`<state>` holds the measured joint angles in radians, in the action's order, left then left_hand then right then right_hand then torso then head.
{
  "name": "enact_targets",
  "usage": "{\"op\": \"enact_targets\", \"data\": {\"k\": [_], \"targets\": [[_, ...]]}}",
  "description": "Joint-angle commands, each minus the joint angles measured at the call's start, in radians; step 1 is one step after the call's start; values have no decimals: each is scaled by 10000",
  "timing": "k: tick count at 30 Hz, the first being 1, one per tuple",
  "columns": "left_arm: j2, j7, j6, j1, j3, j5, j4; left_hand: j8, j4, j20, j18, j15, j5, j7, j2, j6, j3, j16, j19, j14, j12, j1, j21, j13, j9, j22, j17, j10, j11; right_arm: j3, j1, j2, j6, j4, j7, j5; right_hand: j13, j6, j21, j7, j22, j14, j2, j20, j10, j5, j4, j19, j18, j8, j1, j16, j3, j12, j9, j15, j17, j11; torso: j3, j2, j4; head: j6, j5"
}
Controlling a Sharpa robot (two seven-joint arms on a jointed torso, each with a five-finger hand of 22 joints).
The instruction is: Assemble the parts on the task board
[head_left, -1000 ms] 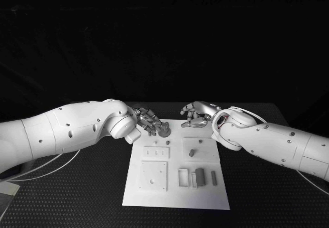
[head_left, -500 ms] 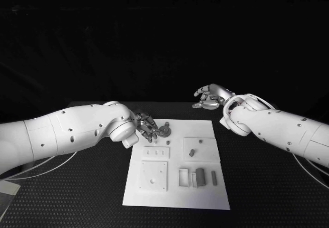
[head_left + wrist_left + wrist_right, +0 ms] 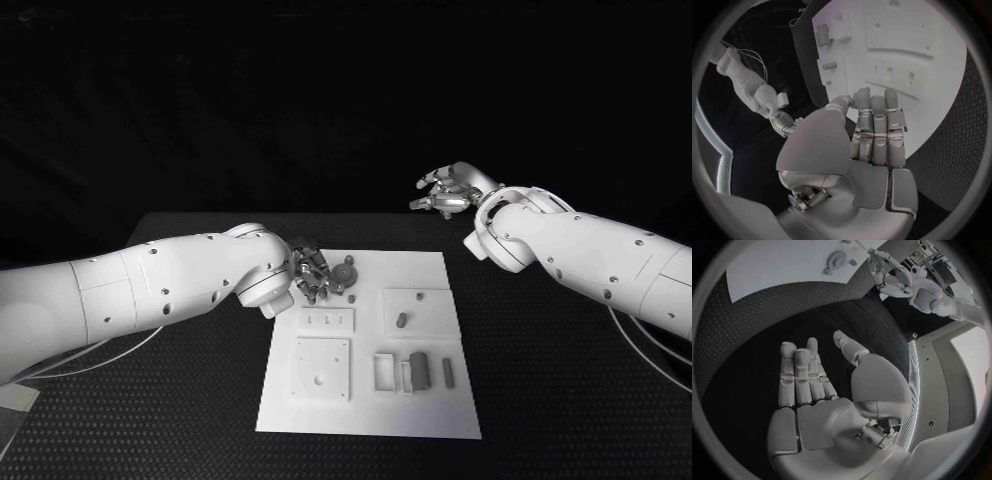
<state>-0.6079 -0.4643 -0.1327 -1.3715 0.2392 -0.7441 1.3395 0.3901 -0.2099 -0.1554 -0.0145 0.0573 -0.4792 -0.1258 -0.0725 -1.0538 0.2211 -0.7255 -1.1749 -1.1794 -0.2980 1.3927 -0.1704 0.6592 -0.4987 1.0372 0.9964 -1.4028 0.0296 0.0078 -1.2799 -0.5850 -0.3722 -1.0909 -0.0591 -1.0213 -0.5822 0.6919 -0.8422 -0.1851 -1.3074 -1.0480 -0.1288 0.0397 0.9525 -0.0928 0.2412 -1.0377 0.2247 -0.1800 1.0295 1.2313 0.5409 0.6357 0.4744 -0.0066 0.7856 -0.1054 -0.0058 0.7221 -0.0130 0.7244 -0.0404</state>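
A: From the head view, where do you see the board (image 3: 369, 400)?

B: Mid-table (image 3: 562, 400), a white plate running toward you. The left hand (image 3: 309, 273) sits at its 11 o'clock corner, fingers (image 3: 320, 282) next to a round grey part (image 3: 346, 272). You cannot tell from there whether they touch it.

A: Does the left wrist view settle that?

B: Partly. There your left hand (image 3: 861, 145) is nearly closed, fingers (image 3: 876, 130) side by side and curled toward the thumb. The board (image 3: 904, 40) lies beyond the fingertips with small pegs (image 3: 829, 65) standing in it. The round part is not something you can pick out there.

A: And the right hand?

B: In the head view the right hand (image 3: 450, 190) is lifted off the board, at about 1 o'clock from it, well apart, over the far table edge. Fingers look loosely curled, but it is small there.

A: The right wrist view?

B: Clearer. The right hand (image 3: 817, 390) has fingers (image 3: 795, 375) straight, thumb spread aside, holding nothing. Far off you see the board's (image 3: 773, 265) corner, the round part (image 3: 836, 261), and the left hand (image 3: 887, 271) beside it.

A: Other parts?

B: In the head view, a peg (image 3: 404, 320) mid-board and dark upright pieces (image 3: 421, 370) toward 5 o'clock.
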Motion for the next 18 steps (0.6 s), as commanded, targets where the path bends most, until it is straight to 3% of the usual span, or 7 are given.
{"op": "enact_targets", "data": {"k": [1, 2, 4, 5, 6, 10, 18], "targets": [[56, -64, -156, 30, -11, -679, 18, 749, 287, -21, 79, 33, -38, 1100, 9, -1066, 188, -140, -95, -63, -180, -281, -74, 70, -2094, 147, -22, -7, 97, 25, -9, 33, 53, 20, 96, 248, -10, 53, 66, -342, -163, 30, 125, -45, -65, -11, 16, 43, 371, -36, 5, 53, -64, 50, 10, 25, -17, -9, -4, 6, -15, 39, 43], [61, -77, -127, 40, -11, -784, 24, 819, 456, -38, 74, 47, -40, 1124, 0, -1082, 302, -222, -121, -81, -281, -441, -96, 104, -2135, 228, -29, -5, 116, 32, -9, 37, 56, 20, 98, 248, -9, 53, 66, -342, -163, 30, 127, -45, -66, -11, 16, 43, 371, -36, 5, 53, -65, 51, 10, 25, -17, -9, -6, 7, -14, 43, 44], [83, -138, 40, 67, -11, -910, 32, 1048, 1545, -63, 82, 62, -9, 1129, 5, -1093, 1044, -462, -122, -10, -690, -1494, -80, 176, -2235, 543, -163, -1, 130, 47, -11, 45, 61, 21, 98, 249, -9, 53, 66, -342, -163, 30, 130, -45, -67, -11, 18, 43, 371, -37, 5, 54, -68, 53, 10, 25, -18, -9, -5, 6, -12, 81, 55], [85, -187, 248, 100, -11, -950, 49, 1219, 3776, -163, 28, 68, -69, 1181, 92, -985, 2502, -787, -230, 12, -1013, -3504, -21, 72, -2232, 932, -405, 210, 167, 53, -12, 54, 65, 30, 98, 249, -9, 53, 66, -342, -163, 31, 132, -45, -68, -11, 18, 43, 371, -37, 4, 54, -70, 54, 10, 25, -18, -9, -2, 8, -12, 89, 53], [82, -226, 330, 124, -11, -962, 67, 1274, 3845, -87, 84, 80, -92, 1184, 252, -1072, 2687, -843, -340, -46, -1067, -3813, -52, 51, -2232, 987, -438, 155, 166, 56, -13, 60, 74, 39, 98, 249, -9, 52, 66, -342, -163, 31, 132, -45, -68, -11, 19, 43, 371, -37, 4, 55, -71, 54, 9, 25, -18, -9, 1, 8, -13, 95, 52], [57, -327, 549, 189, -12, -1090, 104, 1334, 4290, -90, 84, 95, -104, 1193, 337, -1088, 3114, -941, -413, -54, -1162, -4326, -19, -29, -2209, 1139, -547, 148, 173, 65, -14, 62, 91, 77, 90, 249, -9, 52, 67, -342, -163, 32, 137, -44, -70, -11, 20, 44, 371, -38, 1, 56, -76, 57, 9, 26, -19, -9, 1, 4, -11, 123, 61], [-36, -409, 861, 212, -12, -1198, 147, 1424, 4404, -98, 71, 94, -50, 1233, 374, -1159, 3245, -1041, -479, -91, -1260, -4577, -7, -53, -2222, 1237, -588, 86, 185, 72, -17, 79, 140, 183, 80, 249, -6, 46, 70, -343, -163, 36, 145, -44, -81, -12, 27, 48, 371, -38, -1, 57, -87, 61, 6, 26, -23, -10, 11, 0, 0, 169, 41]]}}
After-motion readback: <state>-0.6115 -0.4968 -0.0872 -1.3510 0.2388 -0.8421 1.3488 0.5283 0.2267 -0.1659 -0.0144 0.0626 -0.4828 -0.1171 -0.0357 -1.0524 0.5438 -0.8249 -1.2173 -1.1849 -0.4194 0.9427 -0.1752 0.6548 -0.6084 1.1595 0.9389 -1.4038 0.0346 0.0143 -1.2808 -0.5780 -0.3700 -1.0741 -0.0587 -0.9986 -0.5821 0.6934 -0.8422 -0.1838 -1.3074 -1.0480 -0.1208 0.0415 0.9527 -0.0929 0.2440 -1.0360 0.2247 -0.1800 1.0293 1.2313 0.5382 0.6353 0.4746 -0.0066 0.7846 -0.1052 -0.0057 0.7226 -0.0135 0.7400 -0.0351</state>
